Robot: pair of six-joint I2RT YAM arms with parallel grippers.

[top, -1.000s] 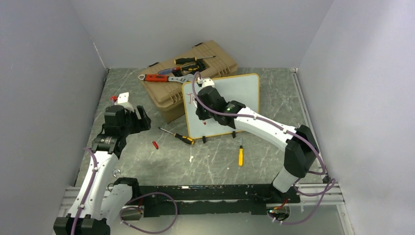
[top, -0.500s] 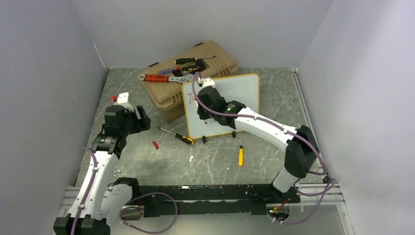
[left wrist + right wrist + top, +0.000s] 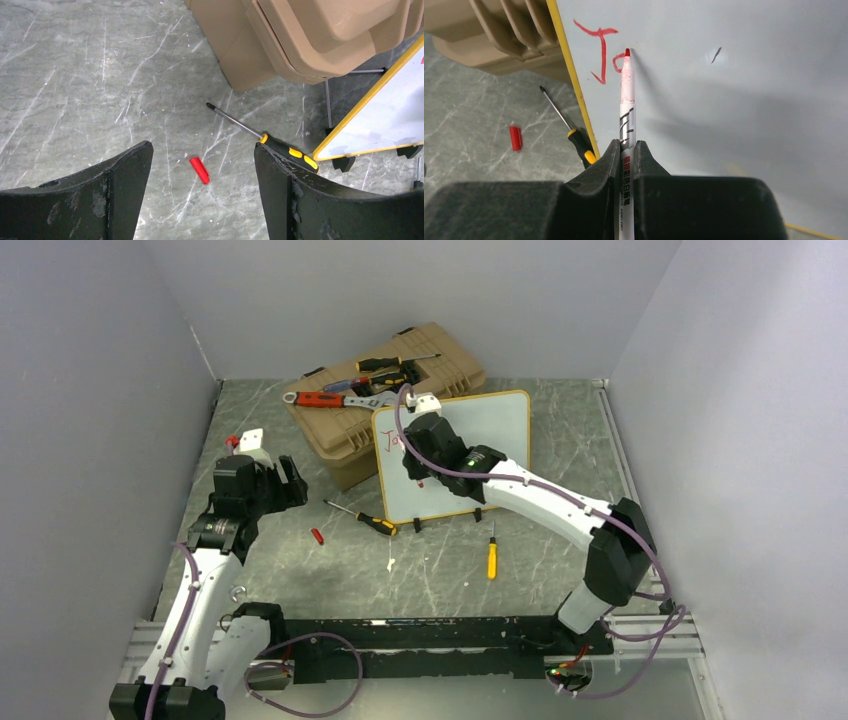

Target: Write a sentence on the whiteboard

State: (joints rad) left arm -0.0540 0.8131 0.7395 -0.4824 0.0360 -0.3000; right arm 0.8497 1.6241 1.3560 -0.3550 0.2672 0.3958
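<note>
Currently writing with right tool (image 3: 626, 150) clamped on marker (image 3: 627, 100), tip at red sentence (image 3: 603, 55), upper left of whiteboard (image 3: 495, 425) at frame centre. Spread wide and empty on left tool (image 3: 202, 155). Risks tipping whiteboard by overpressing, or smearing letters.

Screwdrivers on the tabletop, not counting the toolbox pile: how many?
2. A black-and-yellow screwdriver lies left of the whiteboard and its feet, near the red cap. A yellow-handled screwdriver lies in front of the whiteboard. Others could be hidden behind the board.
</note>
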